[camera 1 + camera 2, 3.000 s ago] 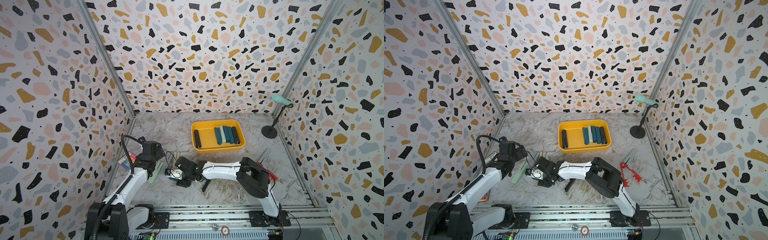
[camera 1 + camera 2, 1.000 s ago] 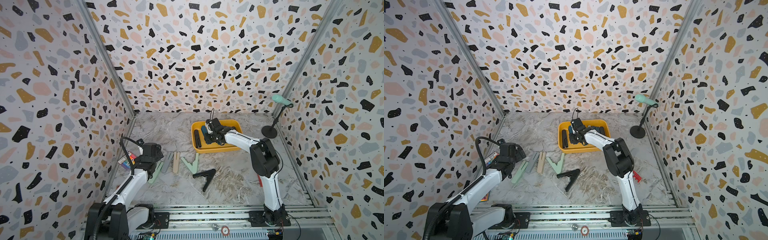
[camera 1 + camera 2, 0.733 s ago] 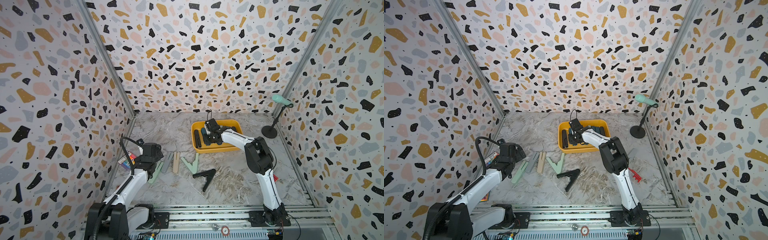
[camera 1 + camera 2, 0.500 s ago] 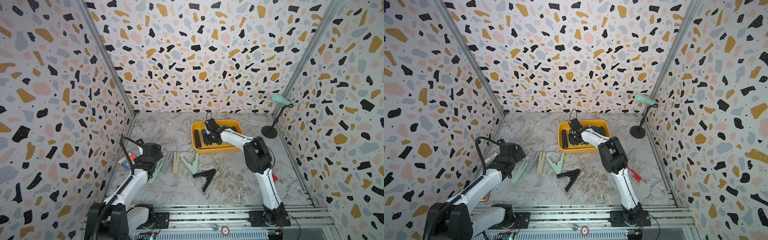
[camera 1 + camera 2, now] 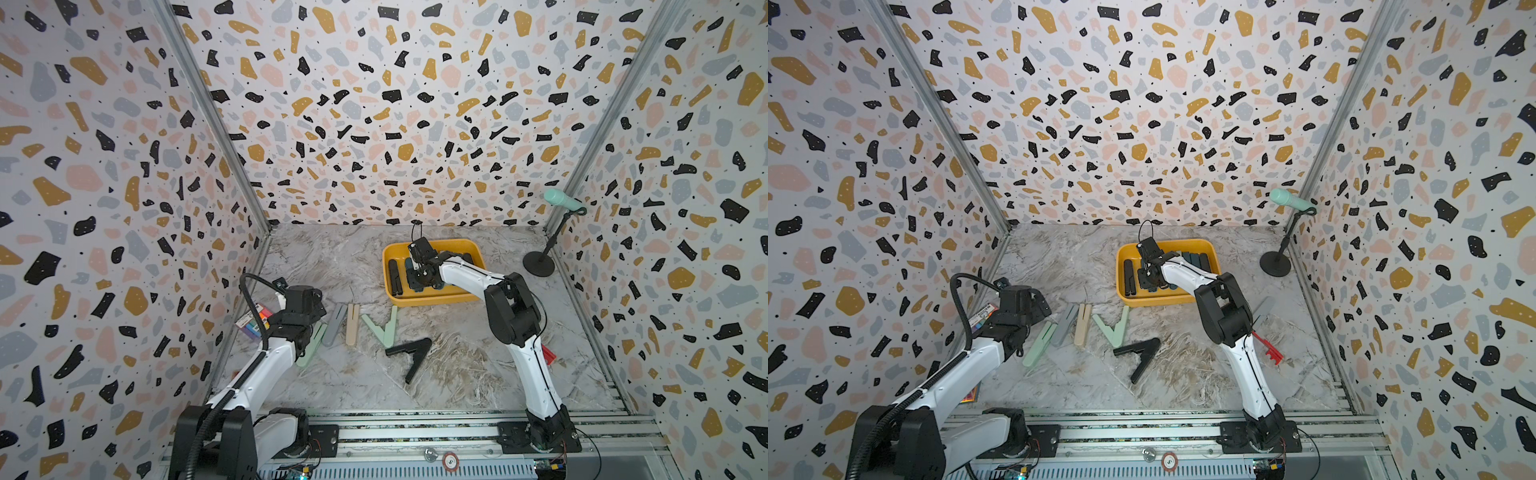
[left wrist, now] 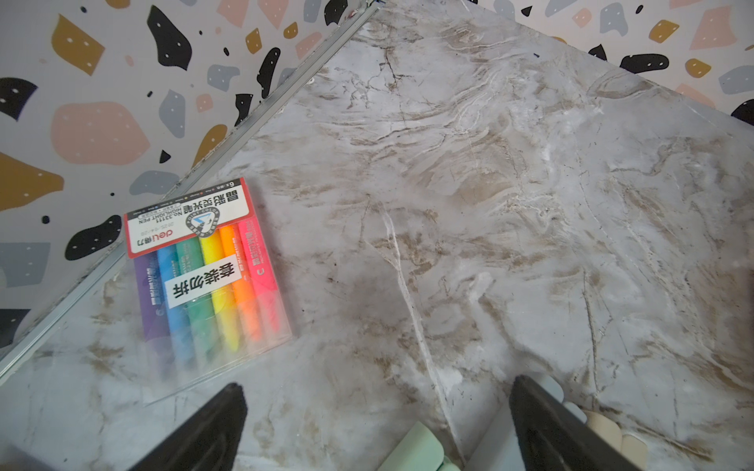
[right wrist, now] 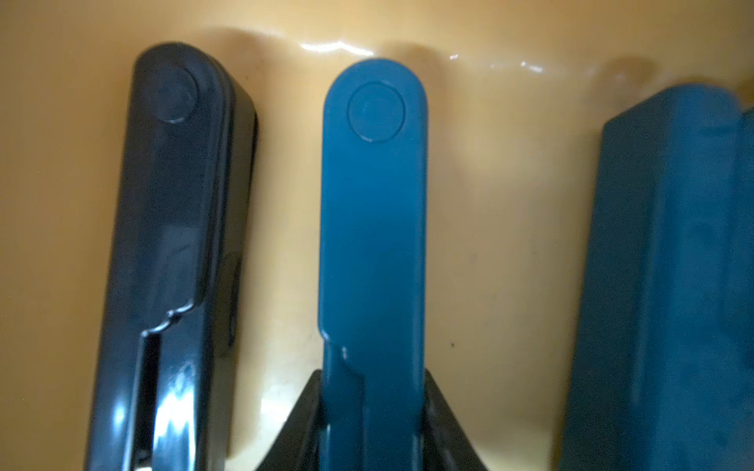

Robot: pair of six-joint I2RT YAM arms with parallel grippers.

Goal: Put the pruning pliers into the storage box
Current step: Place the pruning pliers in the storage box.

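Note:
The yellow storage box (image 5: 432,300) (image 5: 1163,300) stands at the back middle with several pruning pliers lying in it. My right gripper (image 5: 417,276) (image 7: 371,407) is down inside the box, shut on a dark teal pliers (image 7: 373,204). That tool lies between a black one (image 7: 171,244) and another teal one (image 7: 661,285). More pliers lie on the table: mint (image 5: 311,345), grey (image 5: 334,318), beige (image 5: 352,323), a spread mint pair (image 5: 384,330), a spread black pair (image 5: 409,353) and a red one (image 5: 1271,353). My left gripper (image 6: 377,395) (image 5: 309,332) hangs open above the mint pliers (image 6: 412,448).
A rainbow highlighter packet (image 6: 204,277) (image 5: 255,324) lies by the left wall. A mint microphone (image 5: 561,201) on a black stand (image 5: 539,262) is at the back right corner. Another grey tool (image 5: 1262,309) lies behind my right arm. Patterned walls close three sides.
Three seconds ago my right gripper was low over the front middle of the table; it now sits in the box. Over the last second it edged slightly leftward there. The left arm stayed put.

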